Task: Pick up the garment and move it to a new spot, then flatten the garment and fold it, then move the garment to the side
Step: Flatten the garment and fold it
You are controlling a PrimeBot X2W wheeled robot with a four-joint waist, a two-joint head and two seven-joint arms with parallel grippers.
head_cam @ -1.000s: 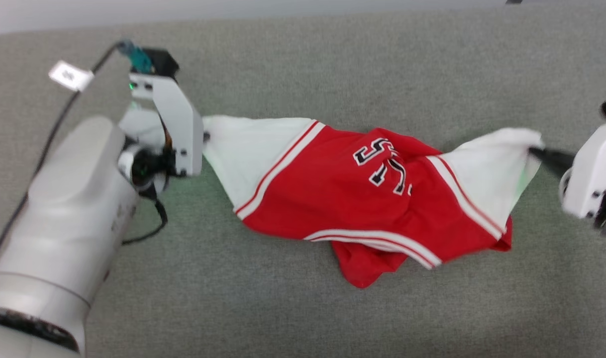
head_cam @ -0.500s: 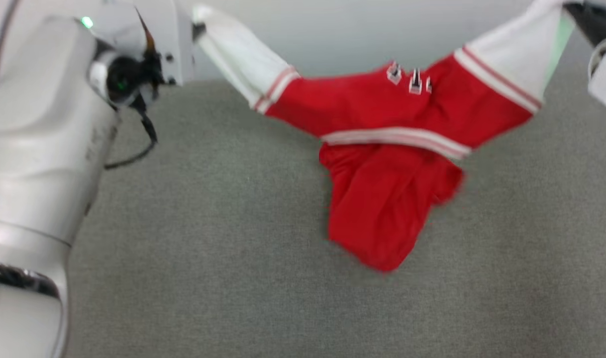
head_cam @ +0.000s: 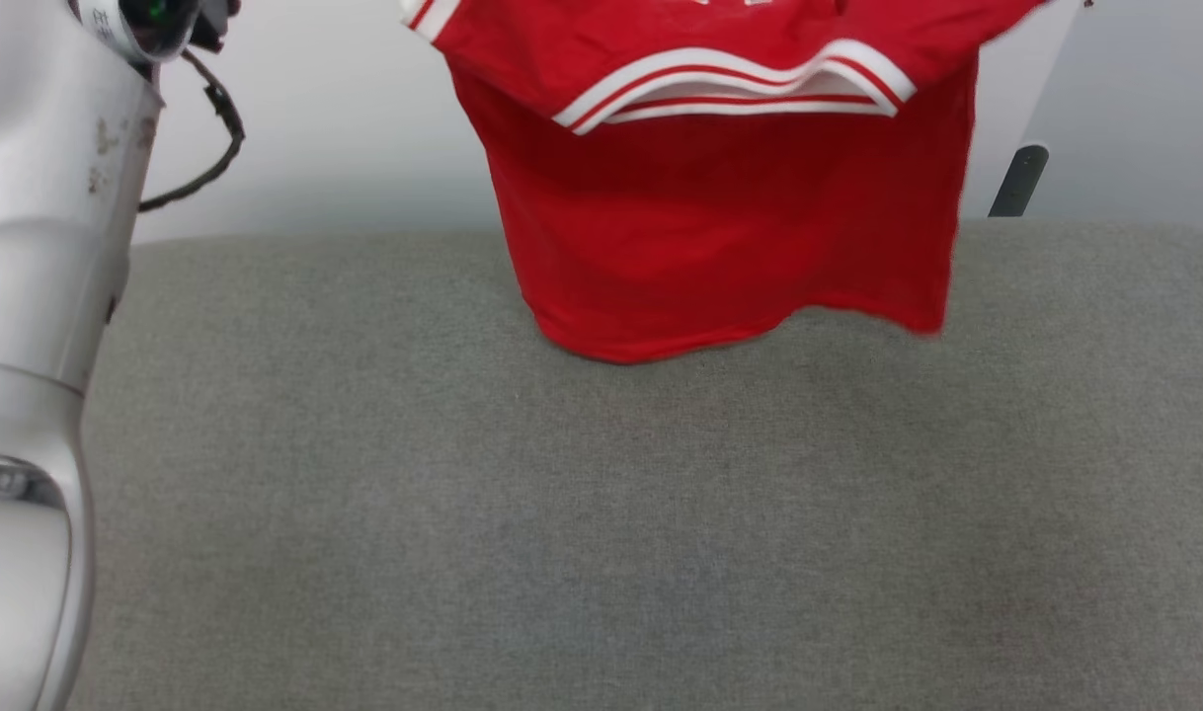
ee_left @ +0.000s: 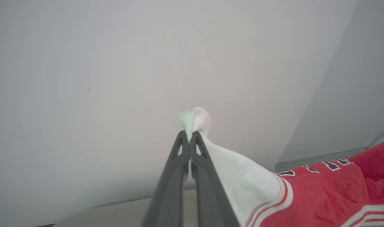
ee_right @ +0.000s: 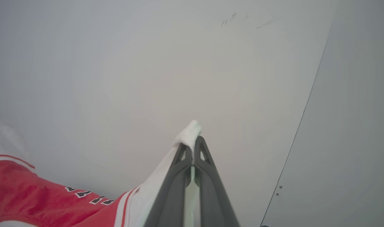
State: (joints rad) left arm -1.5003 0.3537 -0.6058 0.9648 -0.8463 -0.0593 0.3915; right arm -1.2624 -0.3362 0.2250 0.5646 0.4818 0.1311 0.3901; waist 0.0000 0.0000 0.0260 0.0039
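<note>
The garment (head_cam: 720, 207), a red jersey with red-white striped trim, hangs in the air at the top of the head view, its lower hem just above the far part of the grey surface. My left gripper (ee_left: 189, 134) is shut on the tip of a white sleeve (ee_left: 239, 179), with the garment's red body (ee_left: 330, 192) and black lettering trailing to its right. My right gripper (ee_right: 192, 140) is shut on the other white sleeve (ee_right: 148, 195), the garment's red body (ee_right: 31, 195) stretching to its left.
A grey fabric-covered surface (head_cam: 601, 513) spans the lower head view. My left arm's pale casing (head_cam: 29, 296) and a black cable (head_cam: 206, 148) stand at the left edge. A pale wall (head_cam: 315, 118) rises behind, with a dark object (head_cam: 1016, 180) at right.
Both arms have lifted the garment off the grey surface and spread it, so its body now hangs open. The head view has tilted upward, and both grippers have left it.
</note>
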